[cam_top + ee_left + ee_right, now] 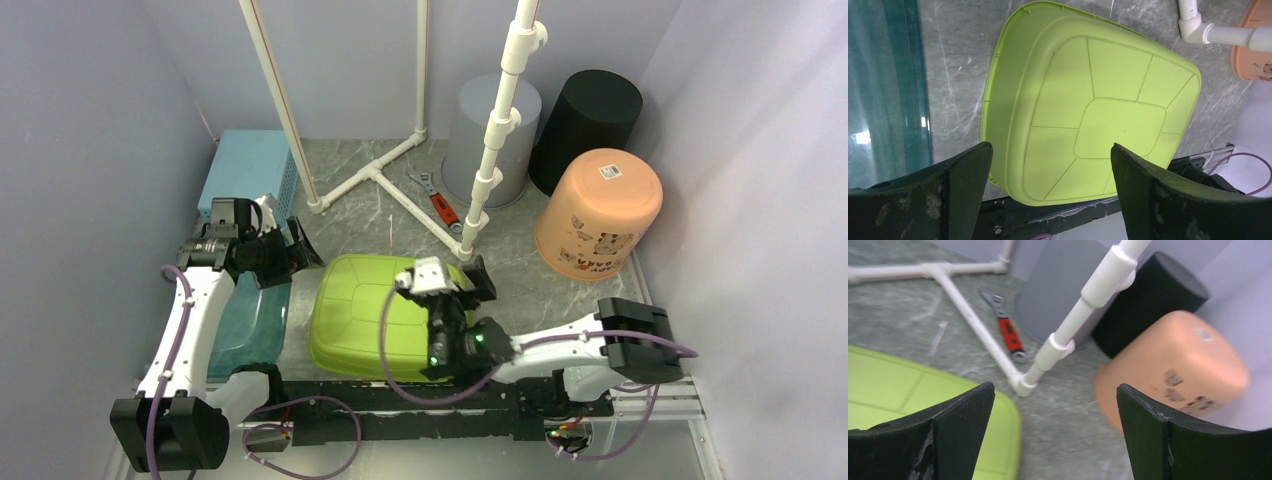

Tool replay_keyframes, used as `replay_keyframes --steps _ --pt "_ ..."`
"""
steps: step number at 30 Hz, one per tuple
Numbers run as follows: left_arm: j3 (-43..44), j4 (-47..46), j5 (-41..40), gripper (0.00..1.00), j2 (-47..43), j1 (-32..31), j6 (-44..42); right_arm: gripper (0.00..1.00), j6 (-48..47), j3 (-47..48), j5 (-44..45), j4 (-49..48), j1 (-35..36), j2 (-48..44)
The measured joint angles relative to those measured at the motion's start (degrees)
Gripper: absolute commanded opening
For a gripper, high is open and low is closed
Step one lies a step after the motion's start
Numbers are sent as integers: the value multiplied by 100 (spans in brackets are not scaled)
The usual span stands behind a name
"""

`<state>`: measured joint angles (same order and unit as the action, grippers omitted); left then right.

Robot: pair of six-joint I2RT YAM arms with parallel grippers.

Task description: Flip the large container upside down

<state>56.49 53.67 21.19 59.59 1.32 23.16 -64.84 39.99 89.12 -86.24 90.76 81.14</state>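
No wording can be read anywhere. The peach-coloured round plastic bucket, standing upside down near the right wall, carries a small white sticker on its upturned base; the dark print on it is too small to make out from above and blurred in the right wrist view. On the bucket's side wall is a band of printed pictures with dark lettering among them, also too small and blurred to read.

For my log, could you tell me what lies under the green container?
The green container sits base up on the marble table; whatever is beneath its shell is covered.
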Motion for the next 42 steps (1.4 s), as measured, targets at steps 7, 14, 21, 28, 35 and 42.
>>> replay_keyframes --steps 7,14,21,28,35,42 --pt "-26 -39 46 92 -15 0 7 97 -2879 1375 0 -28 -595 1108" --pt "-26 -24 2 92 -59 0 17 99 -4264 2623 0 4 -476 1565" --pt "-26 -31 -7 92 -245 0 153 100 -4271 4210 -9 -70 280 1351" --pt "-26 -11 -31 92 -286 0 199 99 -3401 4424 -2 -63 551 1718" --pt "-24 61 -109 92 -498 0 199 100 -3521 4378 -9 -83 1307 1742" --pt "-20 111 -116 93 -494 0 199 100 -5029 5125 0 -52 1434 3436"
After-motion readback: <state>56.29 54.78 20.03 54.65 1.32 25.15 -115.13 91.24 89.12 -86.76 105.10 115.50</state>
